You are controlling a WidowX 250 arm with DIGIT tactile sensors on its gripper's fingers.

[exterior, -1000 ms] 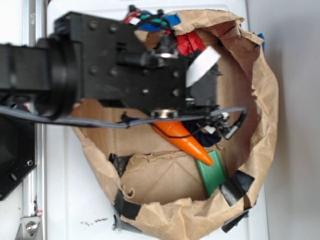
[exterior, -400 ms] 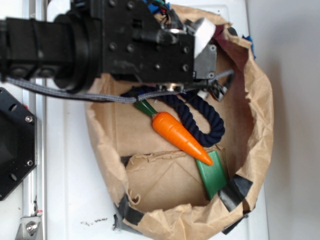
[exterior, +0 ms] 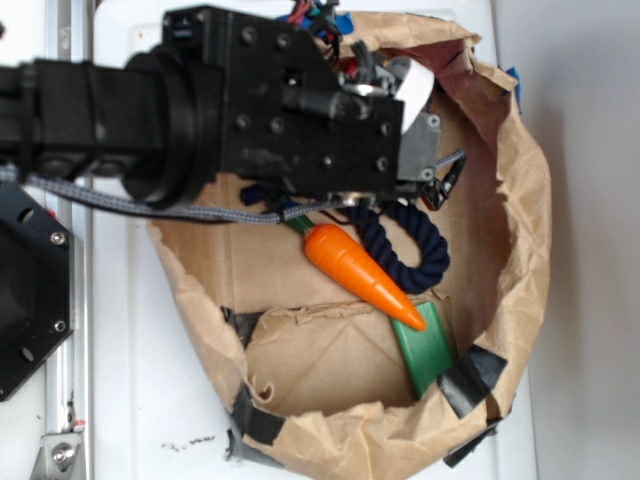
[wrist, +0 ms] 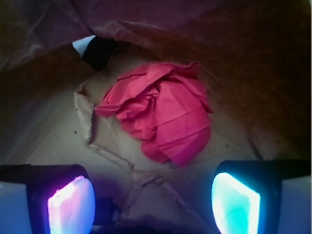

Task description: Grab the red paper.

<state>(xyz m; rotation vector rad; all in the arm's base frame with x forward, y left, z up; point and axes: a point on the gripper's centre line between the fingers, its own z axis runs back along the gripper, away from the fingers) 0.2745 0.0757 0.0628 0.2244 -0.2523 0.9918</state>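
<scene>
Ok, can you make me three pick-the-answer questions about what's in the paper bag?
1. Where is the crumpled red paper wad in the wrist view?
A. ahead of the gripper
B. inside its fingers
C. on the carrot

2. What colour is the plastic carrot?
A. blue
B. orange
C. white

3. How is the gripper?
A. shut on paper
B. open
C. holding rope

Answers: 1 A, the wad lies beyond both pads, untouched. 2 B, its body is orange. 3 B, the pads stand wide apart with nothing between.
</scene>
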